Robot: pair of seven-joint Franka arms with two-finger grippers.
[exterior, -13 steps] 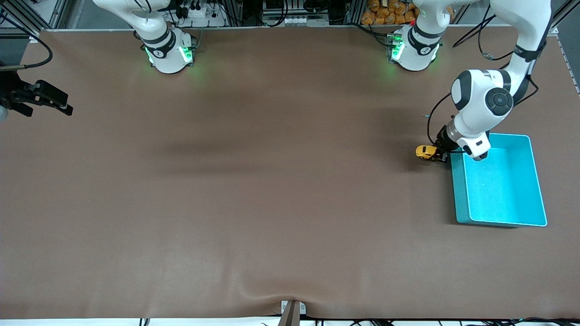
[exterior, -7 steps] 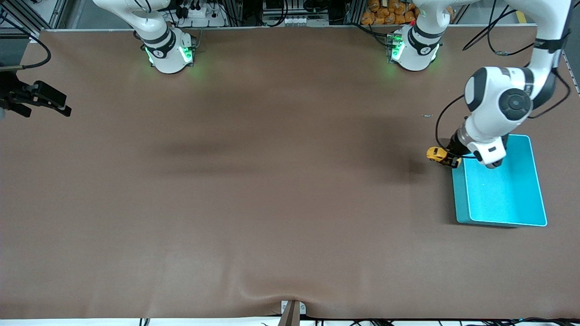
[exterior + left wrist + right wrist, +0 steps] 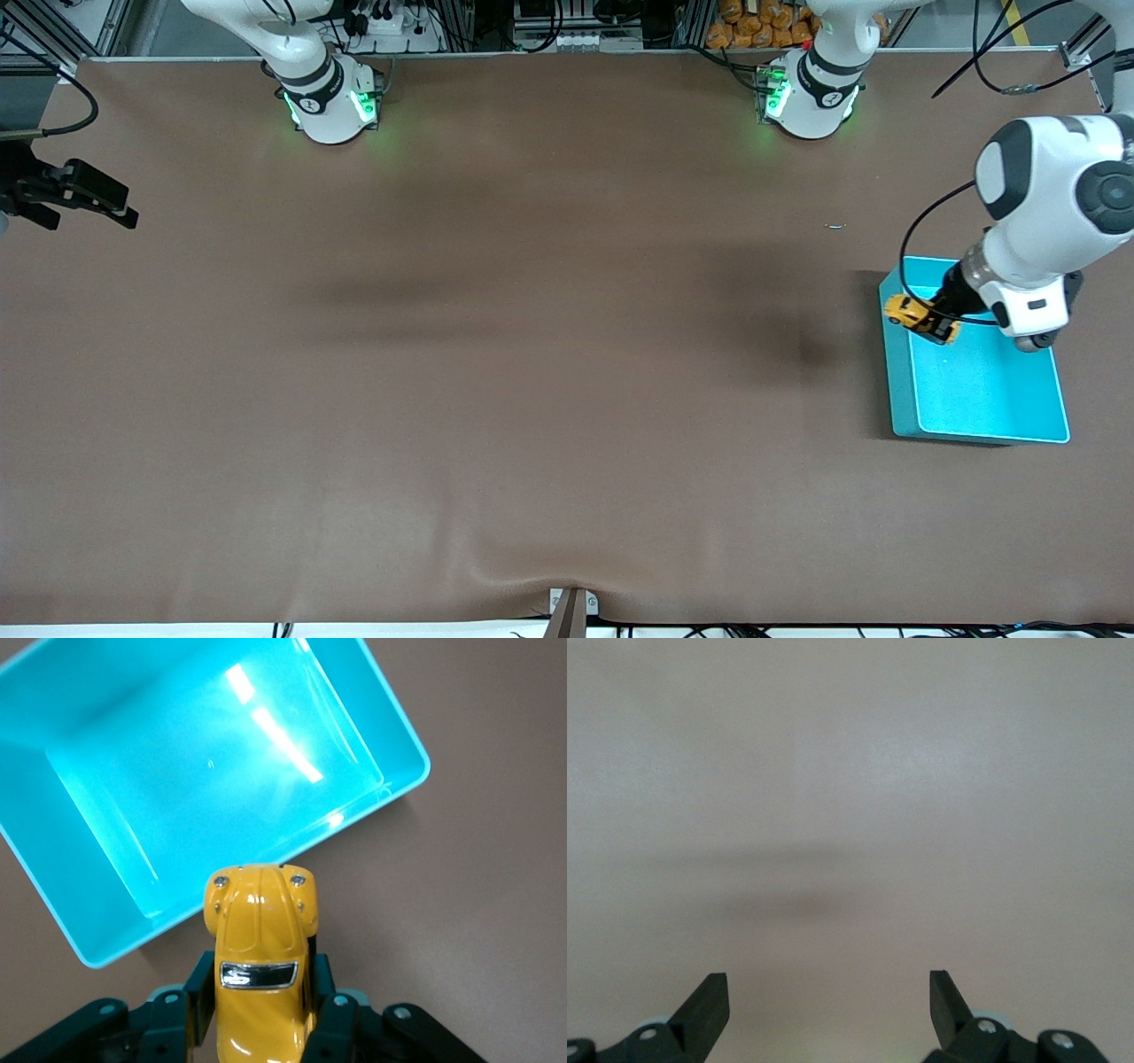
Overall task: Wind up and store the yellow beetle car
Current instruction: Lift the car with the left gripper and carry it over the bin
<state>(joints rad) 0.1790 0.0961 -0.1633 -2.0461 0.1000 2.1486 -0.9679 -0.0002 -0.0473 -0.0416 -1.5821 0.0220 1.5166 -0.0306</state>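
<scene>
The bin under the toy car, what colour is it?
Teal, brighter turquoise inside; the bin shows best in the left wrist view.

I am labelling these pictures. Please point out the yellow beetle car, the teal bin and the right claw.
yellow beetle car (image 3: 259, 930): left wrist view, on its hood.
teal bin (image 3: 983, 390): front view, on its bare floor.
right claw (image 3: 829, 999): right wrist view, midway between its open fingertips.

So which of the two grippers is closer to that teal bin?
The left. The left gripper is over the teal bin, at the rim, shut on the yellow beetle car. The right gripper waits open, above the right arm's end of the table.
</scene>
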